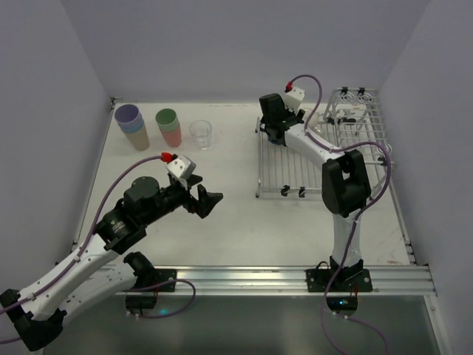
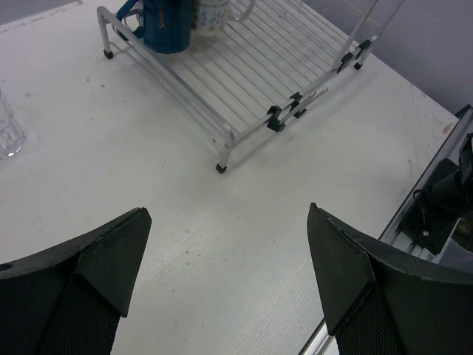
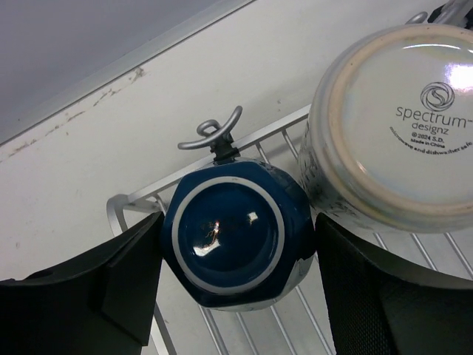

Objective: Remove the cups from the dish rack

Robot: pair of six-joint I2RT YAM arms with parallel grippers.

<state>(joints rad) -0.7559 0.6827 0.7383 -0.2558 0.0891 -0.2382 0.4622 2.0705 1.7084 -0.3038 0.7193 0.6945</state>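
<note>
Two tools: right tool (image 3: 238, 270) grips the blue mug (image 3: 229, 237); left tool (image 2: 227, 222) gapes wide, empty.

Left arm (image 1: 81, 266), lower left: white link shells, black joint housings. Right arm (image 1: 344, 185), right of centre: same finish. Purple cable (image 1: 111, 194) along each. Red connector (image 1: 166, 157) on white wrist camera (image 1: 182, 167). Left gripper (image 2: 225, 214): black wedge fingers (image 2: 103, 259).

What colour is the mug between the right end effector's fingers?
The mug is dark blue, pale ring on its base; best in the right wrist view.
</note>
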